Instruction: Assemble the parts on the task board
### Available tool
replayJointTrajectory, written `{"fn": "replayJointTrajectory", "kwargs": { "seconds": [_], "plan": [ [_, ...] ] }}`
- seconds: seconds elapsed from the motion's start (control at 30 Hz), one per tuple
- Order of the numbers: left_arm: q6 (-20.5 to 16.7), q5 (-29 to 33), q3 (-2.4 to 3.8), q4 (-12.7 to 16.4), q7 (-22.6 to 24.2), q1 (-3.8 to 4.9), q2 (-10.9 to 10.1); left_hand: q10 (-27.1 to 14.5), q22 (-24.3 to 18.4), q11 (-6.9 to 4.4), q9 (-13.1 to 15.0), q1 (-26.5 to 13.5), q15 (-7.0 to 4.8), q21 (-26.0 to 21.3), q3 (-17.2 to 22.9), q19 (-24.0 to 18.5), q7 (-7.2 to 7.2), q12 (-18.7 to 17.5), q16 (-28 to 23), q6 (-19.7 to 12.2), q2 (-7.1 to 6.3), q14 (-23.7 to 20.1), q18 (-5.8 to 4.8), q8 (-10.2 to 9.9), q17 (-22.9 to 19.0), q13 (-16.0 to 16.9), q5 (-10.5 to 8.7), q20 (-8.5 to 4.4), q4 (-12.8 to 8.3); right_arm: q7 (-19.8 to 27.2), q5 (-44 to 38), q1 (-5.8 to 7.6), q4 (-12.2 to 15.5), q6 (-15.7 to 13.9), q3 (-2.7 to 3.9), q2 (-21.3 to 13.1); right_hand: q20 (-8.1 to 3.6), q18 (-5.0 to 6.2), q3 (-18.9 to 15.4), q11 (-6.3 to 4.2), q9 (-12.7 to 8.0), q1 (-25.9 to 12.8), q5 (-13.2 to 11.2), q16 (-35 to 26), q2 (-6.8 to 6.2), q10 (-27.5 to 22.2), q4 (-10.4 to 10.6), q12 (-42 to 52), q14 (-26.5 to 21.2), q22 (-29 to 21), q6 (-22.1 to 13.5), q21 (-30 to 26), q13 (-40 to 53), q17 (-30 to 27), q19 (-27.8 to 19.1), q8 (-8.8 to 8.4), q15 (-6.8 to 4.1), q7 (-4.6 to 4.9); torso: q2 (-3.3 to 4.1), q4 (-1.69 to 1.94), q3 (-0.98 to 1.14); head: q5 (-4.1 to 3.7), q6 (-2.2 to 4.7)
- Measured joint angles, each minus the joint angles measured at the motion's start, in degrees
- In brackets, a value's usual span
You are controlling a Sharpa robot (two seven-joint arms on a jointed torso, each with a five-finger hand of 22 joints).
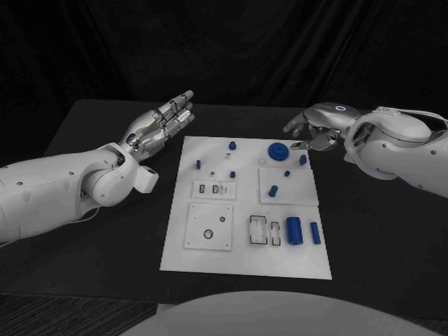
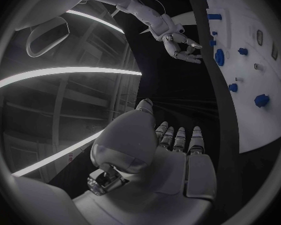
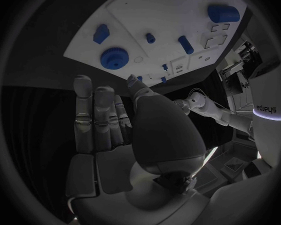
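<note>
Two hands up over the black tabletop, neither touching anything. Left hand off the task board's left far corner, palm facing inward, fingers straight and side by side, nothing in it; left wrist view confirms an empty flat palm. Task board lies mid-tabletop, long side running away from the robot. On it, left to right: small blue peg near the left edge, blue knob-like part at the far edge, tiny blue part just nearer than it, round toothed blue gear at far right-centre, short blue part on a raised square plate, small blue bit beyond it, blue peg by the right edge. Near right: large blue cylinder lying flat, slimmer blue bar just beside it. Right hand hovers at the far right corner of the board, fingers loosely curled downward and apart, holding nothing; right wrist view shows its fingers extended above the gear, not touching it.
</note>
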Motion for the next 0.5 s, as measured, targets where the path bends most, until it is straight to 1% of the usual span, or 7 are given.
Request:
{"fn": "replayJointTrajectory", "kwargs": {
  "seconds": [0.1,0.2,0.23,0.3,0.37,0.47,0.5],
  "plan": [
    [0.02,0.0,0.0,0.02,0.03,0.0,-0.17,0.0,0.0,0.0,0.0,0.0,0.0,0.0,0.0,0.0,-0.09,0.0,0.0,0.24,0.0,0.0,0.0,0.15,0.0,0.0,0.29,0.0,0.0,-0.48,0.12,0.0,-0.05,0.51,-0.09,-0.09,0.0,0.0,-0.48,-0.19,0.0,-0.04,-0.2,0.0,0.04,2.36,0.47,1.62,0.0,0.03,-0.34,-0.29,0.59,0.01,0.0,0.0,0.0,0.34,0.33,-0.15,0.16,-0.34,0.0],
    [0.03,0.0,0.0,0.02,0.06,0.0,-0.38,0.0,0.0,0.0,0.0,0.27,0.0,0.0,0.2,0.0,-0.09,0.0,0.0,0.24,0.27,0.0,0.01,0.23,0.0,0.0,0.71,0.0,-0.2,-0.87,0.2,-0.02,-0.14,0.76,-0.14,-0.16,-0.05,0.0,-0.7,-1.11,-0.04,-0.22,-0.2,-1.88,0.22,6.21,0.7,5.96,-1.56,-0.82,-1.03,-4.0,3.01,-2.12,-1.61,0.0,-0.07,1.03,0.63,-0.24,0.35,-0.62,0.0],
    [0.03,0.0,0.0,0.03,0.07,0.0,-0.43,0.0,0.0,0.0,0.0,0.33,0.0,0.0,0.18,0.0,-0.09,0.0,0.0,0.24,0.33,0.0,0.0,0.23,0.0,0.0,0.71,0.0,-0.18,-0.97,0.22,-0.03,-0.16,0.77,-0.15,-0.19,0.0,0.01,-0.88,-1.37,-0.04,-0.22,-0.2,-2.89,0.22,6.1,0.88,8.28,-2.47,-1.28,-1.03,-5.89,4.84,-3.12,-2.5,0.0,-0.17,1.03,0.71,-0.26,0.4,-0.73,0.0],
    [0.03,0.0,0.0,0.1,0.08,0.0,-0.58,0.0,0.0,0.0,0.0,0.52,0.0,0.0,0.18,0.0,-0.09,0.0,0.0,0.24,0.14,0.0,0.01,0.23,0.0,-0.01,0.94,0.0,-0.18,-1.17,0.26,-0.06,-0.16,0.75,-0.18,-0.28,-0.21,1.4,-1.77,-1.87,-0.08,-0.13,-0.2,-5.65,0.13,3.12,0.93,17.58,-4.88,-2.49,-1.46,-11.09,12.69,-6.14,-4.56,0.0,-0.53,1.2,0.88,-0.26,0.5,-0.98,0.0],
    [0.03,0.0,0.0,0.16,0.09,0.0,-0.73,0.0,0.0,0.0,0.02,0.57,0.0,0.0,0.18,0.0,-0.09,0.0,0.0,0.24,0.09,0.0,0.01,0.23,0.0,-0.02,0.94,0.0,-0.18,-1.27,0.28,-0.07,-0.16,0.62,-0.19,-0.3,-0.3,1.36,-2.03,-2.27,-0.08,-0.11,-0.2,-6.66,0.11,0.03,1.17,25.53,-5.73,-2.87,-1.55,-13.61,19.43,-7.25,-5.1,0.0,-0.61,1.11,0.97,-0.26,0.55,-1.13,0.0],
    [0.02,0.0,0.0,0.32,0.11,0.0,-1.01,0.0,0.0,0.0,0.05,0.57,0.0,0.0,0.18,0.0,0.11,0.0,0.0,0.44,0.09,0.0,0.01,0.23,0.01,-0.03,0.94,0.0,-0.18,-1.41,0.33,-0.07,-0.16,0.19,-0.2,-0.28,-0.51,1.36,-2.6,-3.33,0.06,0.02,-0.2,0.49,-0.02,-5.28,1.48,42.39,-3.84,-1.8,0.74,-14.69,34.86,1.45,-5.0,0.0,-0.71,0.87,1.09,-0.26,0.63,-1.45,0.0],
    [0.02,0.0,0.0,0.36,0.11,0.0,-1.08,0.0,0.0,0.0,0.05,0.57,0.0,0.0,0.18,0.0,0.11,0.0,0.0,0.44,0.09,0.0,0.01,0.23,0.01,-0.04,0.94,0.0,-0.18,-1.44,0.34,-0.07,-0.2,0.05,-0.2,-0.24,-0.51,1.36,-2.78,-3.44,0.21,0.08,-0.2,5.36,-0.08,-1.73,1.65,52.36,-2.33,-1.05,1.38,-15.19,45.86,7.68,-5.01,0.0,-0.74,0.66,1.1,-0.26,0.64,-1.53,0.0]
  ]
}}
